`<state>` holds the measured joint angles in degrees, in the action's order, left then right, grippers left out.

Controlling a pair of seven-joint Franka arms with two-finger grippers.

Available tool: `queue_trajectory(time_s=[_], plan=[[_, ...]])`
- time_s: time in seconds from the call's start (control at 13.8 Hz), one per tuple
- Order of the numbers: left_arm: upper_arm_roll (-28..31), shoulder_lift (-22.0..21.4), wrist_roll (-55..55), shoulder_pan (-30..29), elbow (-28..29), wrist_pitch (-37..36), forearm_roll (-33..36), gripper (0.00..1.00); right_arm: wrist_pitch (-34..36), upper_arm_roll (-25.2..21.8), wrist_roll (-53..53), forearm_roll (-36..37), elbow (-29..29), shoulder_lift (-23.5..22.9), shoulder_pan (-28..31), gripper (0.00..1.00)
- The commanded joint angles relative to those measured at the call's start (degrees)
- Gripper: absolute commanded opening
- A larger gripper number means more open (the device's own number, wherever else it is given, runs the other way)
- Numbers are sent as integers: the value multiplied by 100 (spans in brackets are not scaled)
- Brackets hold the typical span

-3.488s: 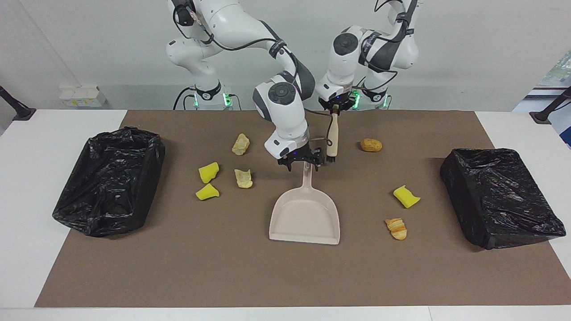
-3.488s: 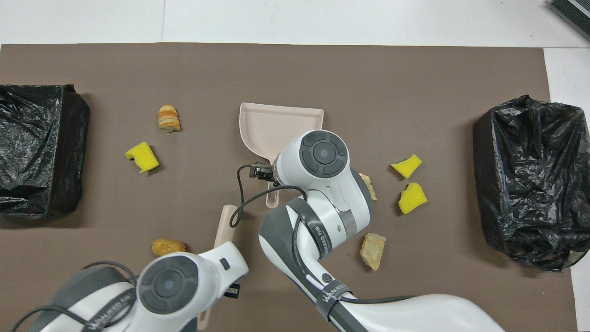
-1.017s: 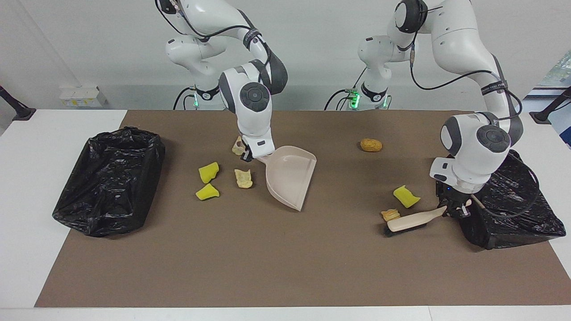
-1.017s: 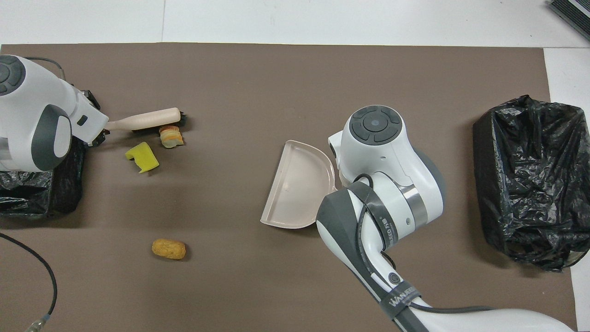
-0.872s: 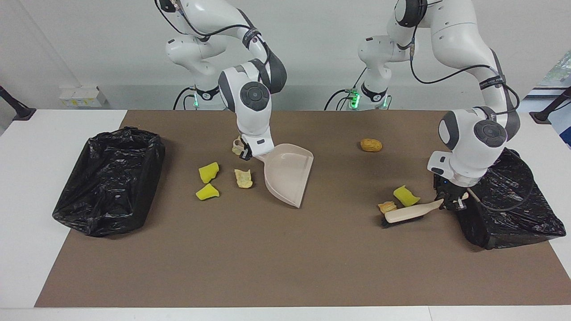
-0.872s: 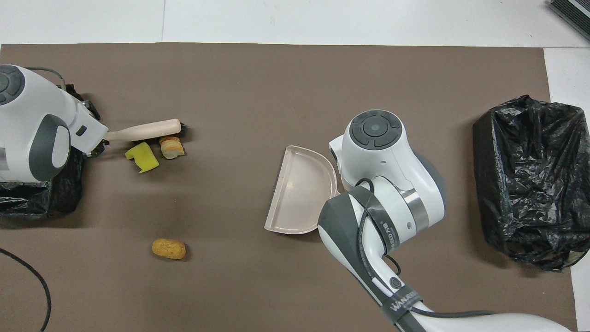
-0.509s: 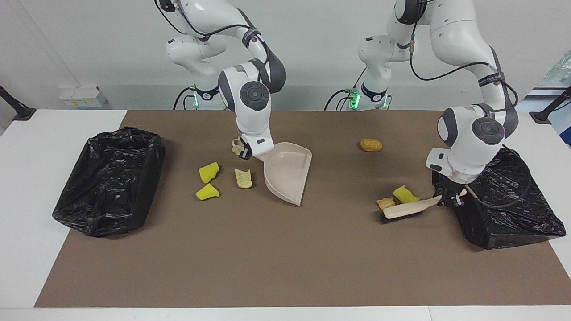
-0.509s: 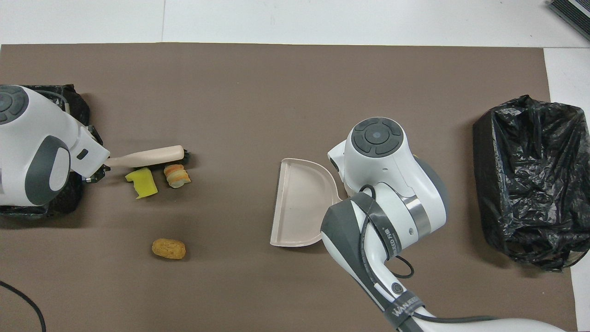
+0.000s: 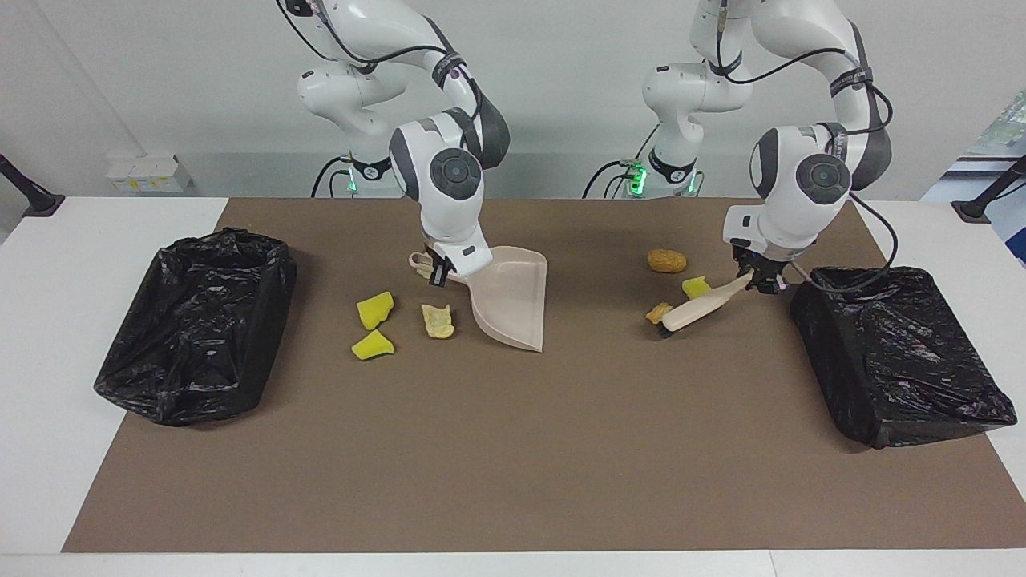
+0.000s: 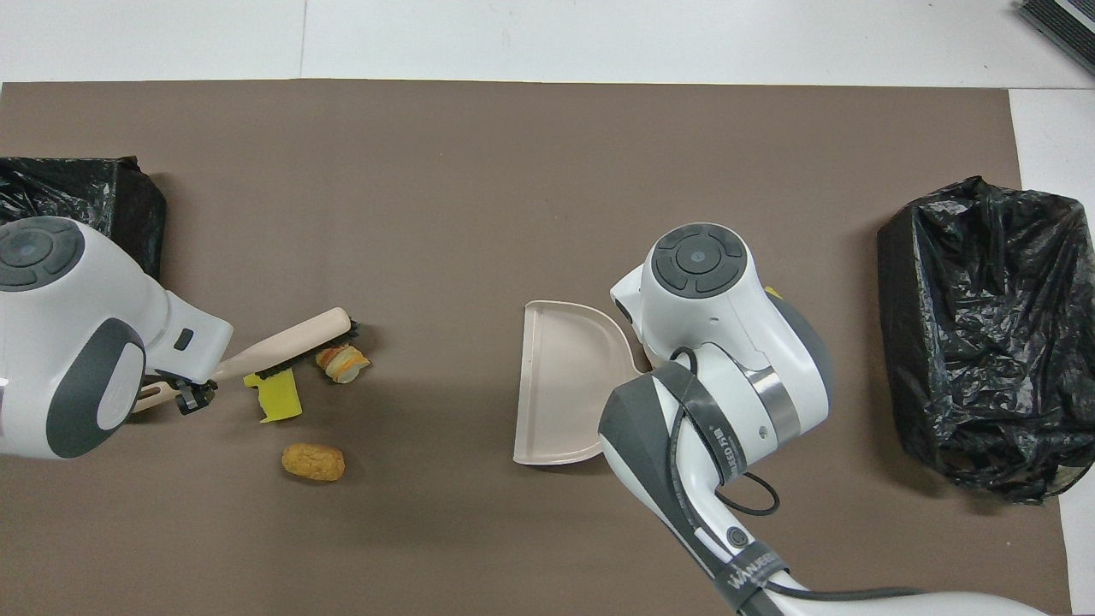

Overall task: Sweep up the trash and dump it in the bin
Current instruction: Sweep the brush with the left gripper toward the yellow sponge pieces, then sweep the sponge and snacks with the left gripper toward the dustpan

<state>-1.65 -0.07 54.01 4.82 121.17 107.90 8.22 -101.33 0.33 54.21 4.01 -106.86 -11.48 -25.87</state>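
Note:
My left gripper [image 9: 762, 277] is shut on the handle of the beige brush [image 9: 705, 304], whose bristles rest on the mat against a yellow wedge [image 9: 696, 286] and a striped bread-like piece [image 9: 659, 311]. A golden-brown piece [image 9: 667, 260] lies just nearer to the robots. My right gripper [image 9: 439, 270] is shut on the handle of the beige dustpan [image 9: 513, 300], held tilted with its mouth toward the brush. Two yellow wedges [image 9: 374, 309] [image 9: 372, 344] and a beige lump [image 9: 438, 320] lie beside the pan toward the right arm's end. Another beige lump [image 9: 422, 272] is partly hidden by the right gripper.
A black-bagged bin [image 9: 890, 353] stands at the left arm's end of the brown mat, right beside the left gripper. A second one [image 9: 196, 320] stands at the right arm's end. In the overhead view the right arm [image 10: 710, 342] covers the trash beside the pan [image 10: 565, 381].
The left gripper has dragged the brush toward the robots, pushing the yellow wedge and the striped piece close to the golden-brown piece. The right gripper shifted the dustpan slightly toward the robots.

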Motion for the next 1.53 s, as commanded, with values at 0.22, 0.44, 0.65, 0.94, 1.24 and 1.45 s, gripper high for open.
queue_trajectory(time_s=[0.22, 0.44, 0.65, 0.94, 1.24, 1.45], plan=[[34, -1108, -690, 292, 179, -909, 83, 0, -818, 29, 1099, 364, -705, 374, 126, 0], [16, -1563, -559, 327, 738, -1141, 83, 0, -818, 29, 1162, 399, -722, 383, 170, 0], [16, -2311, 82, 449, 1767, -780, 48, 0, -818, 29, 1162, 426, -766, 392, 179, 0], [25, -2726, 530, 608, 2367, -753, -74, 0, -827, 29, 1153, 426, -828, 436, 179, 0], [42, -2841, 549, 565, 2964, -184, -119, 0, -827, 29, 1153, 417, -828, 436, 188, 0], [42, -2604, 549, 520, 2984, 256, -119, 0, -827, 29, 1153, 417, -854, 436, 188, 0]])
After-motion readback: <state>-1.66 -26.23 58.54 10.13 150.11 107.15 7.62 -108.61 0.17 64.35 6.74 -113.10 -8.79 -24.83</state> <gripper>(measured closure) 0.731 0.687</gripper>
